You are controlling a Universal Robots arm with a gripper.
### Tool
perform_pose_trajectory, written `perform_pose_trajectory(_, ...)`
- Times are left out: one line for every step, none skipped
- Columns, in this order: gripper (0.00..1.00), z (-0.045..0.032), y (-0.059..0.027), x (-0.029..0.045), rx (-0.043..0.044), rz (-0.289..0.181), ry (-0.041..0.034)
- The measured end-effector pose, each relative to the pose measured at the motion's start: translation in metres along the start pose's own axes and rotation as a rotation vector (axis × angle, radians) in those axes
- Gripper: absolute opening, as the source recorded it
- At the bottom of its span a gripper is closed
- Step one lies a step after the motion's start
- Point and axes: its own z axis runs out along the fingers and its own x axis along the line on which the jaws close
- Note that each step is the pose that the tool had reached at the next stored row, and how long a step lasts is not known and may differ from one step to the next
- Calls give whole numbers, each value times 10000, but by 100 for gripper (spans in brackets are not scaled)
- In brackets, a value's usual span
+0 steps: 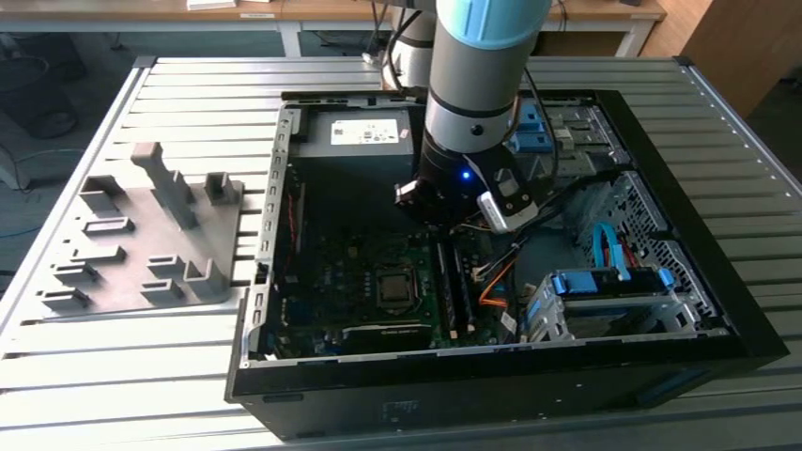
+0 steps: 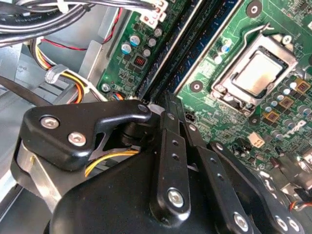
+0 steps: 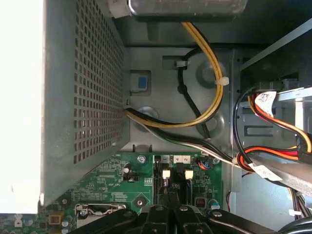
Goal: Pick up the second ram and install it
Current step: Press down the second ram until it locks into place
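Note:
My gripper (image 1: 441,228) hangs inside the open computer case (image 1: 701,348), low over the memory slots on the green motherboard (image 2: 229,117). In both wrist views its black fingers (image 2: 168,126) lie together, shut, with the tips at the end of the slots (image 3: 169,192). A thin blue ram stick (image 2: 204,41) stands edge-up in the dark slots, running away from the fingertips. I cannot tell whether the tips touch it. Two white slot latches (image 3: 166,173) sit just beyond the tips.
The silver processor socket (image 2: 258,73) lies beside the slots. A perforated metal power-supply box (image 3: 83,97) and yellow, black and orange cables (image 3: 209,97) crowd the case wall. A grey slotted holder block (image 1: 150,235) sits on the table at the exterior view's left.

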Motion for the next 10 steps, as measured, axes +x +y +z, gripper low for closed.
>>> perform_pose_trajectory(10,0,1,0,-2,0,-2)
perform_pose_trajectory(10,-17,3,-1,-12,0,-13)
perform_pose_trajectory(10,-51,7,-1,-34,0,-22)
perform_pose_trajectory(10,-100,6,0,-20,0,-18)
perform_pose_trajectory(10,-150,3,2,-5,0,-13)
perform_pose_trajectory(10,-192,5,2,-8,0,-14)
perform_pose_trajectory(10,-203,3,3,-10,0,-15)
perform_pose_trajectory(10,-204,-6,3,-10,-1,-15)
perform_pose_trajectory(10,-205,-27,3,-7,0,-13)
perform_pose_trajectory(10,-204,-61,3,-4,1,-14)
